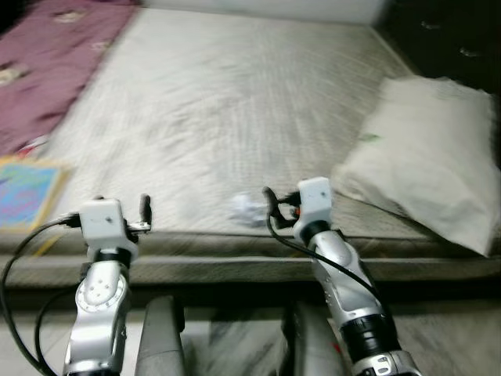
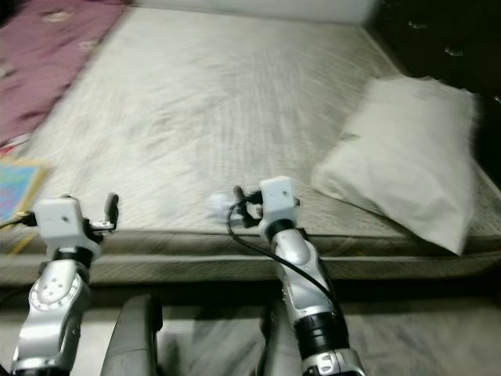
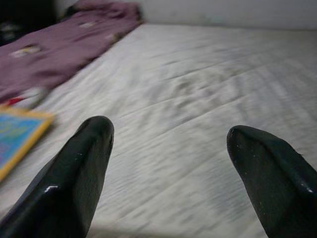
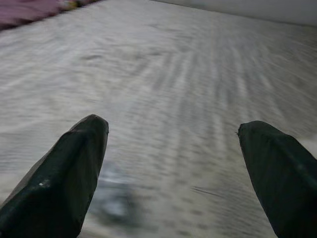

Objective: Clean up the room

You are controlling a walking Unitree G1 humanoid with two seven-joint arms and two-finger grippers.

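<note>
Here the robot stands at the near edge of a big bed (image 1: pixel 235 86), and that bed is the thing to place all else by. A small crumpled piece of paper (image 1: pixel 247 210) lies on the bed close to its near edge, about in the middle. It looks like trash, so it is likely the thing to tidy up. The right gripper (image 1: pixel 275 205) is held out low over the bed edge, just beside the paper, on the side toward the pillow. Its two black fingers (image 4: pixel 69 168) are spread wide apart and hold nothing, likely so they can go around the paper. The left gripper (image 1: pixel 145 210) is also up at the near edge, well apart from the paper, with fingers (image 3: pixel 74 168) wide and empty too, as if waiting. A white pillow (image 1: pixel 427 153) lies on the bed's right side. A purple blanket (image 1: pixel 47 55) covers the far left part. A bright book (image 1: pixel 23 192) lies near the left edge. The pictures are blurred, so I guess the robot is moving.
</note>
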